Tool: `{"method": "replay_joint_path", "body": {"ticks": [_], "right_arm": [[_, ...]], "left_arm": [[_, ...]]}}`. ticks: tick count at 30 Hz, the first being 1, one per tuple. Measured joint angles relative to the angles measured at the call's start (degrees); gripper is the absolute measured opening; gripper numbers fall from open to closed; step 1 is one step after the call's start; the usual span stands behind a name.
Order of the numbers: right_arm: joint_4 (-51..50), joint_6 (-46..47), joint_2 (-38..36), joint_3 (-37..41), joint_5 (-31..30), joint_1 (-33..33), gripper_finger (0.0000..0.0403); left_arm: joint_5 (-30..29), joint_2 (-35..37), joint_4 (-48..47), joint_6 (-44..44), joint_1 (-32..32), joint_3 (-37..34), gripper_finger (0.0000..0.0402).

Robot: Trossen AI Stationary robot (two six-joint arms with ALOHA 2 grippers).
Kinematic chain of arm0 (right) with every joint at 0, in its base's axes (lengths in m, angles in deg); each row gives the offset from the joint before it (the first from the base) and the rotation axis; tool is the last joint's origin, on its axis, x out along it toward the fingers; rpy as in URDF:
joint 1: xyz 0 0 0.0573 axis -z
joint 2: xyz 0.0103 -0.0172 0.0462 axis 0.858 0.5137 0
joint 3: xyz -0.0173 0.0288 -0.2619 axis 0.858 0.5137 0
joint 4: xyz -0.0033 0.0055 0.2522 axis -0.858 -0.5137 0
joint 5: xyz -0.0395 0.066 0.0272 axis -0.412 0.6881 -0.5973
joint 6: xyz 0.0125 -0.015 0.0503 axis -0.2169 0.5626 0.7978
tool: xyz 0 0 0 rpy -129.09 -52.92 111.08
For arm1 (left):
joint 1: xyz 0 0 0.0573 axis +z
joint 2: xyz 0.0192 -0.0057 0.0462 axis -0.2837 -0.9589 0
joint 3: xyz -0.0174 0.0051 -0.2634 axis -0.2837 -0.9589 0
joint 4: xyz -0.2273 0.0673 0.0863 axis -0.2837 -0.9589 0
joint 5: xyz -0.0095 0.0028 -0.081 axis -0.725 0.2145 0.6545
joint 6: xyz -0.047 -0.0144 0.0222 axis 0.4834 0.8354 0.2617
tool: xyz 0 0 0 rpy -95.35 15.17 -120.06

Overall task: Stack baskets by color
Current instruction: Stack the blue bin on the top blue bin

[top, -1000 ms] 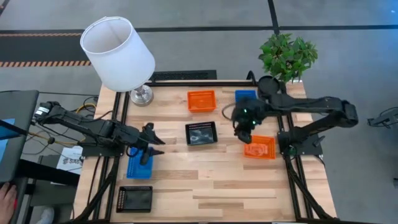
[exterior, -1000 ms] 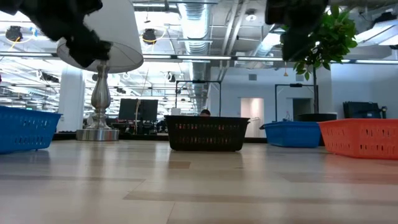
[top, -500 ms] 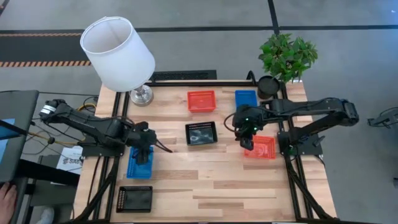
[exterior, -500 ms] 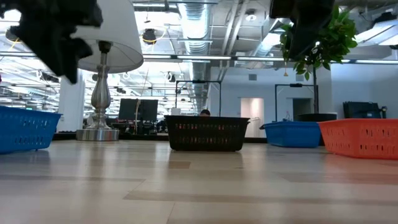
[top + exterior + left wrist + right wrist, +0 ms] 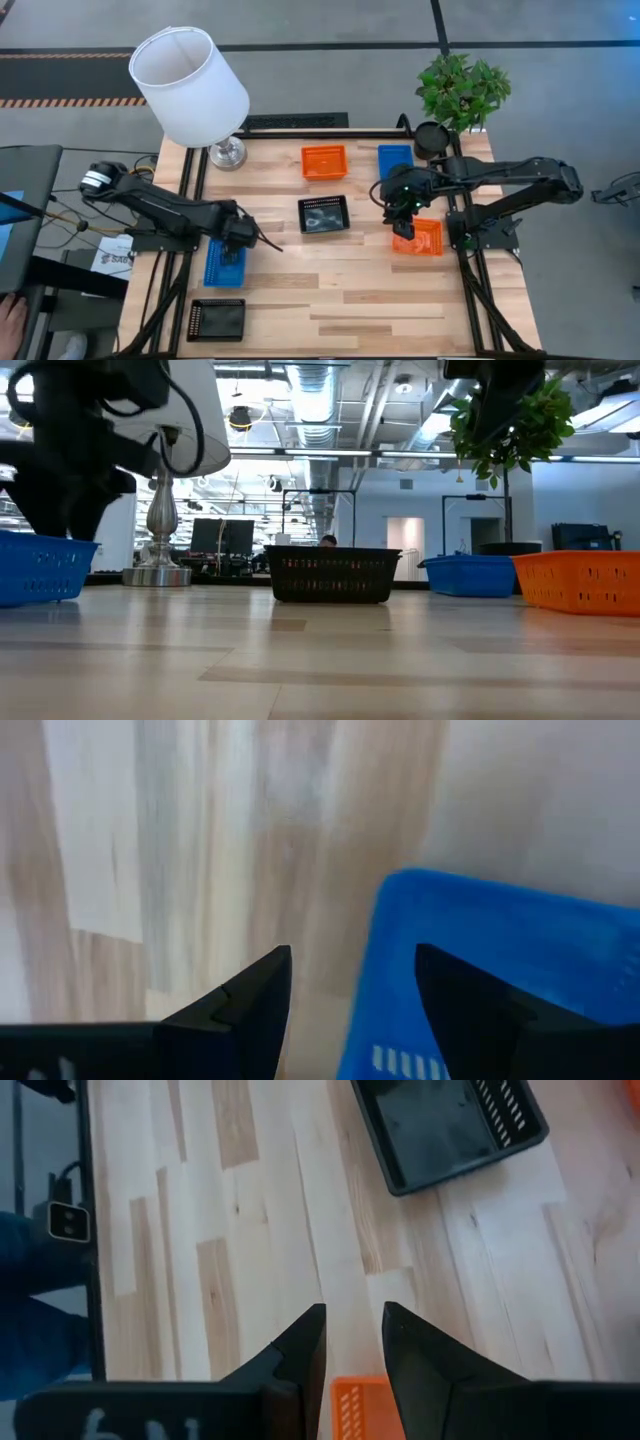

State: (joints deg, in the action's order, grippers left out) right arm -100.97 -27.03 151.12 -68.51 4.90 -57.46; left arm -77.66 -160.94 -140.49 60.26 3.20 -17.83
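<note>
A blue basket (image 5: pixel 222 268) rests on the table near its left edge. My left gripper (image 5: pixel 236 243) points down over that basket's far end, open. In the left wrist view its fingers (image 5: pixel 352 970) stand on either side of the blue rim (image 5: pixel 372 982), one outside and one over the inside, with no touch showing. My right gripper (image 5: pixel 405 207) hangs narrowly open, high above an orange basket (image 5: pixel 420 240) at the right. Part of that basket (image 5: pixel 350 1402) shows through the finger gap. A black basket (image 5: pixel 323 214) sits mid-table.
A second orange basket (image 5: pixel 324 162) and a second blue one (image 5: pixel 395 157) sit at the far side, and another black basket (image 5: pixel 217 318) at the near left. A lamp (image 5: pixel 190 85) stands far left. A plant (image 5: pixel 462 88) with a black pot (image 5: pixel 432 136) stands far right.
My left gripper has tipped from a slant to pointing straight down. It has sunk onto the far end of the near-left blue basket, still open. My right gripper has drifted slightly toward the table's right edge. No basket has moved.
</note>
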Motion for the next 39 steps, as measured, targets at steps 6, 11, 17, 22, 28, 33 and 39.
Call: {"method": "replay_joint_path", "body": {"ticks": [6, 11, 17, 22, 28, 33, 39], "right_arm": [[-0.8, 0.0, 0.1, 0.0, 0.5, -0.2, 0.0120], [-2.3, 0.4, 0.1, 0.0, 0.7, -0.1, 0.0120], [-2.5, 0.5, 0.1, 0.0, 0.7, -0.1, 0.0120], [-2.4, 0.5, 0.1, 0.0, 0.7, -0.1, 0.0120], [-2.5, 1.7, -0.5, 0.0, -0.2, -0.1, 0.0120], [-2.4, 3.0, -2.9, 0.1, -0.6, -0.1, 0.0120], [-2.5, 5.0, -6.5, 0.1, -6.2, -0.6, 0.0120]], "left_arm": [[2.5, -5.3, 2.6, -3.7, 1.6, 0.0, 0.0201], [4.1, -7.4, 3.5, -4.6, 1.7, 0.0, 0.0171], [8.1, -7.4, 3.3, -5.4, 2.7, 0.0, 0.0044], [6.8, -7.2, 3.1, -4.0, 4.5, 0.3, 0.0011], [0.3, -4.0, 2.1, -4.5, 8.2, 4.9, 0.0001], [-0.5, -0.2, -0.5, -4.5, 13.7, 12.3, 0.0000], [2.3, 1.5, 5.3, -3.8, 18.2, 21.1, 0.0000]]}}
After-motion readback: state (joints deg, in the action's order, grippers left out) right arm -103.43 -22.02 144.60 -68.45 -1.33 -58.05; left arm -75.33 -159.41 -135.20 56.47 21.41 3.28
